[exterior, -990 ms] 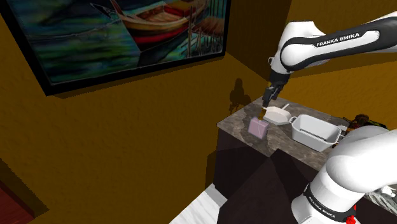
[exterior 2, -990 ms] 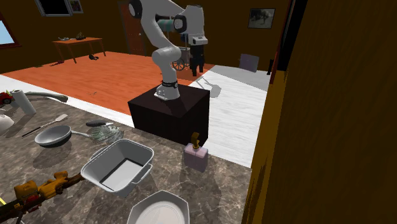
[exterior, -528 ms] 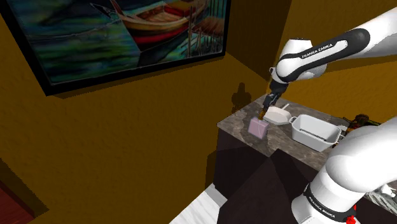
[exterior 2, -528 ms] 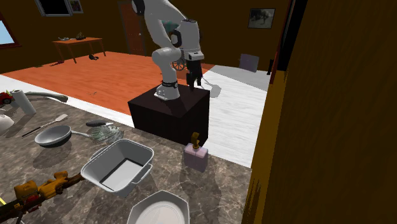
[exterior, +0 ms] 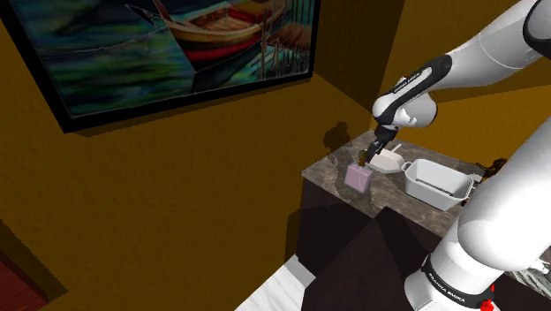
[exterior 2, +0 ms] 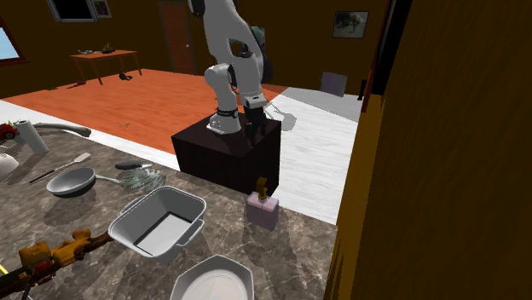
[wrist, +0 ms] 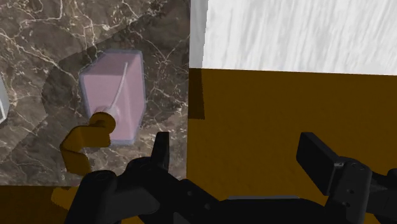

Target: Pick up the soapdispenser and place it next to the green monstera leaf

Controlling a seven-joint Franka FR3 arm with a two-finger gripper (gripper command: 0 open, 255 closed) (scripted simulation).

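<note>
The soap dispenser (exterior: 359,178) is a pale pink square bottle with a brown-gold pump, upright on the dark marble counter (exterior: 335,168) near its corner by the brown wall. It also shows in the second exterior view (exterior 2: 263,210) and the wrist view (wrist: 113,94). My black gripper (exterior: 375,153) hangs in the air well short of it, on my base's side, and slightly to the shoulder view's right. In the wrist view the gripper (wrist: 238,153) is open, and the bottle lies outside the gap, beside one finger (wrist: 160,149). Nothing is held.
A white rectangular tub (exterior: 434,183) and a white plate (exterior: 386,160) sit to the right of the dispenser in the shoulder view. Further along the counter lie a frying pan (exterior 2: 71,181) and a whisk (exterior 2: 141,179). A brown wall (exterior 2: 426,153) borders the counter; the counter edge drops to the floor.
The arm has stretched out and brought the gripper down toward the soap dispenser. The dispenser and the other counter items have not moved.
</note>
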